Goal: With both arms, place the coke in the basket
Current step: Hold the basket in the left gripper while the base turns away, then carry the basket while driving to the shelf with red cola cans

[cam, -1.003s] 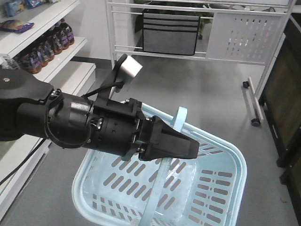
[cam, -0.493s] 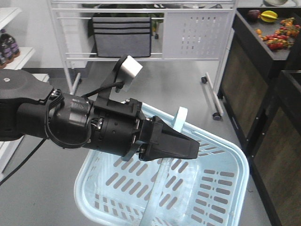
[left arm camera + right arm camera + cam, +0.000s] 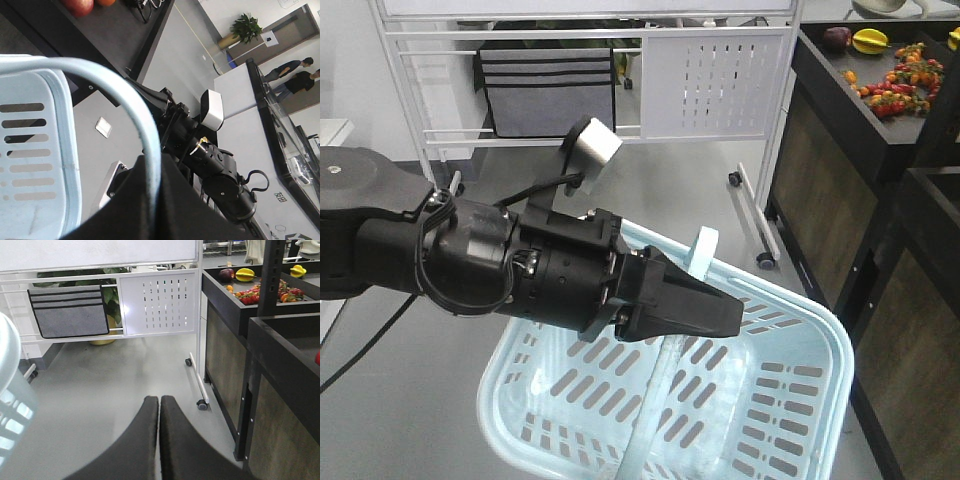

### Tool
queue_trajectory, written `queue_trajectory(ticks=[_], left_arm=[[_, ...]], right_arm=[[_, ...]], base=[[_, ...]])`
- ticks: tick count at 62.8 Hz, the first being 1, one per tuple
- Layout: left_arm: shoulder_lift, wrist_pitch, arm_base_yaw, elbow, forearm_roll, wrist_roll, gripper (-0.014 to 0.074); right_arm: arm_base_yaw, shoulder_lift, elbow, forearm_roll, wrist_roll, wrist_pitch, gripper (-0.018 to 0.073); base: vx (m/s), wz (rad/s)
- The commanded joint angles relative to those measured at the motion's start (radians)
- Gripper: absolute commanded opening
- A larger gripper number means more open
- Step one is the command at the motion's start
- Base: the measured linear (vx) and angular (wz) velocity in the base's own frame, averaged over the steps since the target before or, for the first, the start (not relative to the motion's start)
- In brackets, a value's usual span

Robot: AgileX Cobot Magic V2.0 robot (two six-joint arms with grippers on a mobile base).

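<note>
Toward six o'clock in the left wrist view, the left gripper [image 3: 150,172] clamps the basket [image 3: 30,150] by its handle [image 3: 142,112]. The right gripper [image 3: 159,407] is pressed closed and empty. No coke shows anywhere; it is probably light and slick, best gripped mid-label.

Arm [image 3: 410,250] was thick, black and jointed, gripper [image 3: 725,318] was a black wedge, silver-faced disc [image 3: 597,145] sat on a black bracket [image 3: 563,160], thin black cable [image 3: 535,190] ran beside it
</note>
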Motion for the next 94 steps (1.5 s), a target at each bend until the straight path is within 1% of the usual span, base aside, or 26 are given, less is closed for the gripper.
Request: queue_trajectory(ticks=[1, 49, 94], left_arm=[[-0.044, 0.014, -0.002, -0.022, -0.082, 0.008, -0.0007], [-0.044, 0.014, -0.002, -0.022, -0.082, 0.008, -0.0007], [-0.044, 0.014, -0.002, -0.022, -0.082, 0.008, -0.0007]], right_arm=[[-0.004, -0.018, 0.009, -0.009, -0.005, -0.074, -0.0005], [-0.004, -0.018, 0.009, -0.009, -0.005, -0.074, -0.0005], [-0.004, -0.018, 0.009, -0.009, -0.005, -0.065, -0.0005]], base=[[0.25, 0.05], [0.24, 0.01], [0.22, -0.07]])
